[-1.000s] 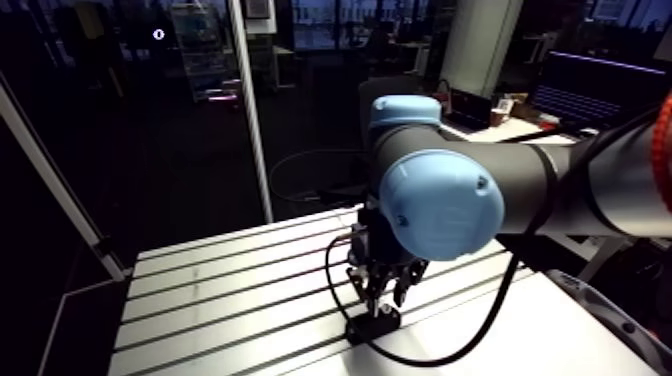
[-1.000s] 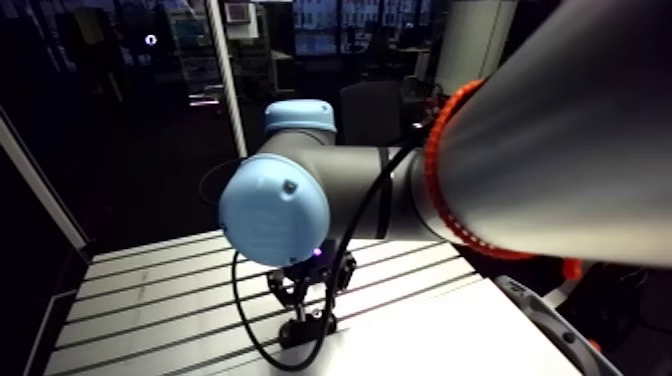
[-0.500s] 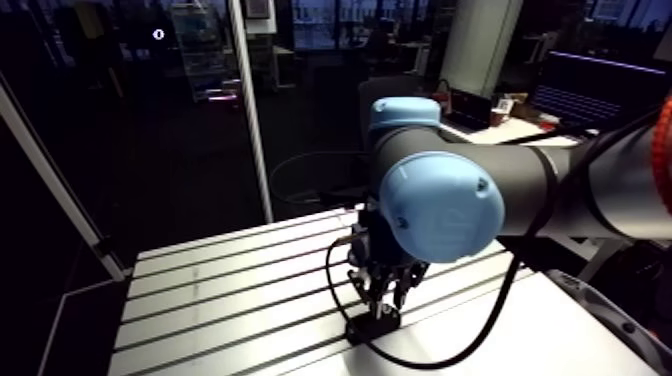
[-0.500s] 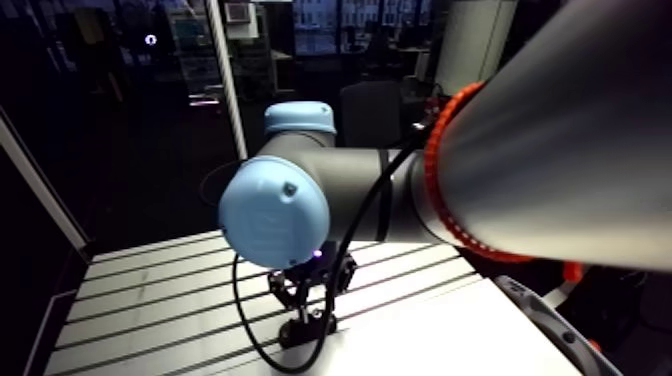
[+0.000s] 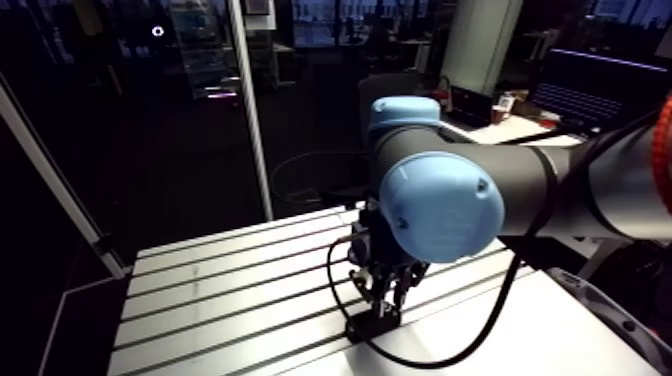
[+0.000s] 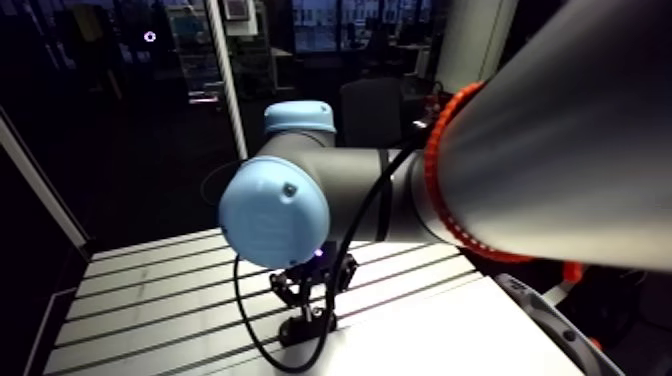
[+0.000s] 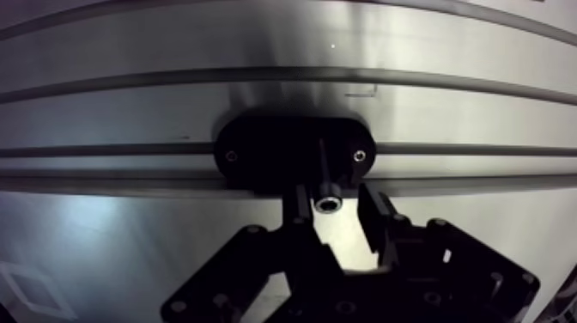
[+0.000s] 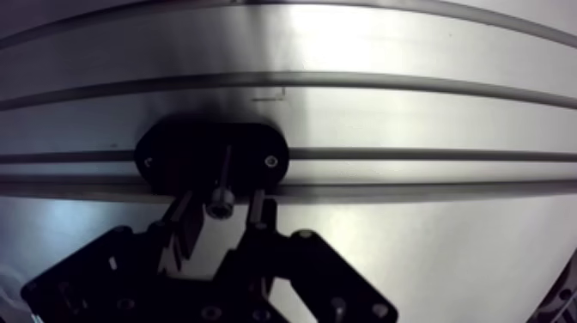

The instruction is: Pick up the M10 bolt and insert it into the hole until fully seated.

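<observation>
Bolt (image 7: 327,204) apparently free between gripper (image 7: 336,200) fingers (image 7: 376,211).

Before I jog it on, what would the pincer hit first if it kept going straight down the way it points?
The black block on the table, directly beneath the pincer. The bolt inside it points down onto that block, so it would likely touch first; how much gap is left is unclear.

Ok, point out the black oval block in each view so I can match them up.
Arm view: the black oval block lies on the slotted table, directly under the gripper.
Wrist view: the block sits just ahead of the gripper, over one of the table's slots.
Shared landmark: the gripper, right next to the block in both views.
</observation>
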Action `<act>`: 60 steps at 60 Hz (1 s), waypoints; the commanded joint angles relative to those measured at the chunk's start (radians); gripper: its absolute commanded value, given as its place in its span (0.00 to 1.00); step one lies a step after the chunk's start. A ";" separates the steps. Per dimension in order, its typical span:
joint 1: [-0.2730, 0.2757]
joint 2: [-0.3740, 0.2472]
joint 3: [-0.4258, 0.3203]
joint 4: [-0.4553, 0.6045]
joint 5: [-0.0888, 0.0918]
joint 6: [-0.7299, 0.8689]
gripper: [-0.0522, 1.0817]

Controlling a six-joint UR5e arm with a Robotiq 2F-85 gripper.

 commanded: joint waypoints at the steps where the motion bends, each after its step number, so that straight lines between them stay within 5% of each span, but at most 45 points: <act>1: 0.000 0.010 0.002 -0.014 0.000 -0.001 0.56; 60: 0.000 0.010 -0.002 -0.014 0.000 -0.002 0.67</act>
